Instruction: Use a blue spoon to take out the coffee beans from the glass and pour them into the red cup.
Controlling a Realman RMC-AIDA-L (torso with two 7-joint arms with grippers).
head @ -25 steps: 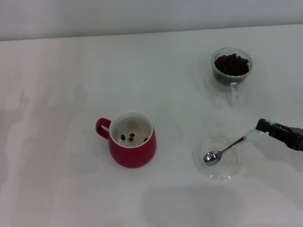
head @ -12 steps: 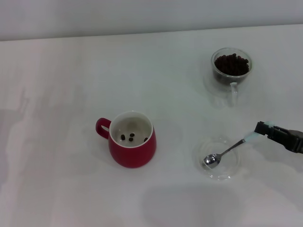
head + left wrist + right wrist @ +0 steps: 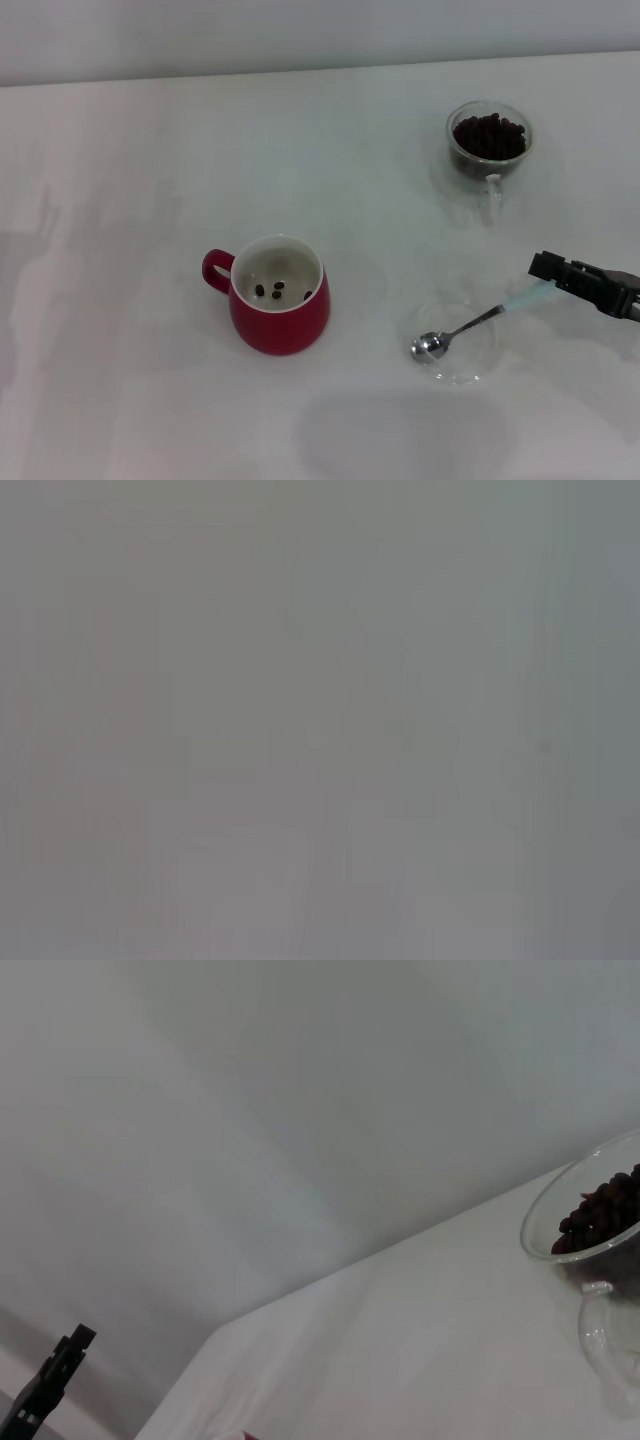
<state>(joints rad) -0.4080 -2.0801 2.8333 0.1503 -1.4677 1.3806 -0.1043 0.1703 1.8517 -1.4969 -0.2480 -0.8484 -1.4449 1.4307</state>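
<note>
Nearby, saucer [image 3: 458,345] under blue spoon [image 3: 470,325]

L wrist view all blur; right gripper [image 3: 545,270] arm cut off at edge.

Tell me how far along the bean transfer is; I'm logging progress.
Nearly done: a few coffee beans lie in the red cup, while the glass looks well filled. In hand: the right gripper holds the blue spoon by its handle, bowl over the glass saucer, apparently empty. Left: lay the spoon down on the saucer and let go. The left gripper is out of view.
</note>
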